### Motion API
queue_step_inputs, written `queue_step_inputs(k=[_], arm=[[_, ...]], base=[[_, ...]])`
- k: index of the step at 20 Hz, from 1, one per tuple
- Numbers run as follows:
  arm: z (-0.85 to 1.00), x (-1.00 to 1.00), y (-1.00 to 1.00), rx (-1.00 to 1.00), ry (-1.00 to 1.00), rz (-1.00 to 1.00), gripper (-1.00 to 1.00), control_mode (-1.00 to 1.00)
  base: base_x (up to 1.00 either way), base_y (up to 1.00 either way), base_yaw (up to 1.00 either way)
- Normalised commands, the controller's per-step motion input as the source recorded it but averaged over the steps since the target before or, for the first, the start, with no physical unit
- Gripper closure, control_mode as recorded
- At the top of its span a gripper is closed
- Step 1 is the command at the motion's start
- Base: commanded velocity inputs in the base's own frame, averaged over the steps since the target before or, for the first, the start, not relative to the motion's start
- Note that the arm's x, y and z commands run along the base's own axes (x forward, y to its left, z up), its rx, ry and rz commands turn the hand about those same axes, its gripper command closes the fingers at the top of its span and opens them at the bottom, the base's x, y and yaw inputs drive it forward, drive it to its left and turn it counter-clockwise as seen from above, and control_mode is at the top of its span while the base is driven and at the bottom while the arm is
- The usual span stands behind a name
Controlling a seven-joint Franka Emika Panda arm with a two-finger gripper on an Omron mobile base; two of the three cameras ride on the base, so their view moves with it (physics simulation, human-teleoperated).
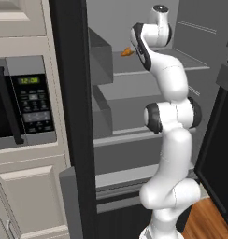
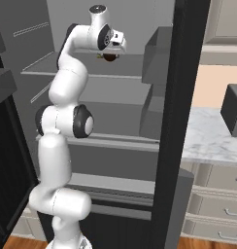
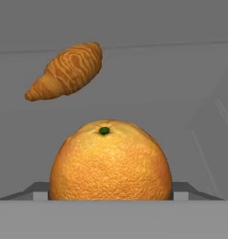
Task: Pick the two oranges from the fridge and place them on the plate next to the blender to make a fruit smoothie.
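- The orange (image 3: 110, 161) sits right in front of the gripper (image 2: 110, 57), on an upper shelf of the fridge (image 1: 148, 74); jaw opening cannot be told.
- Closing off-centre could roll it back toward the pointed orange item (image 3: 67, 71) beyond it.

Orange (image 3: 111, 163) dimpled orange, green-stemmed; croissant (image 3: 67, 72) tan-striped

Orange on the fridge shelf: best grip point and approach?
Pinch the orange across its widest middle, fingers on opposite flanks, coming straight in along the hand view's line of sight. It is round with the green stem end up, so any lower or higher hold could slip. The pointed carrot-like item lies beyond it, clear of that path.
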Motion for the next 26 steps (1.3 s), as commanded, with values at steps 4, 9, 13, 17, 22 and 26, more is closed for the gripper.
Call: queue_step_inputs(k=[4,9,13,17,22,26], arm=[[-0.04,-0.99,0.00,0.00,-0.30,0.00,1.00,-1.00],[-0.24,-1.00,0.00,0.00,-0.42,0.00,1.00,-1.00],[-0.19,-1.00,0.00,0.00,-0.55,0.03,1.00,-1.00],[0.18,-1.00,0.00,0.00,-0.24,0.00,1.00,-1.00],[0.34,-1.00,0.00,0.01,0.09,0.00,1.00,-1.00],[0.12,-1.00,0.00,0.00,0.30,0.00,1.00,-1.00]], base=[[0.00,0.00,0.00],[0.00,0.00,0.00],[0.00,0.00,0.00],[0.00,0.00,0.00],[0.00,0.00,0.00],[0.00,0.00,0.00]])
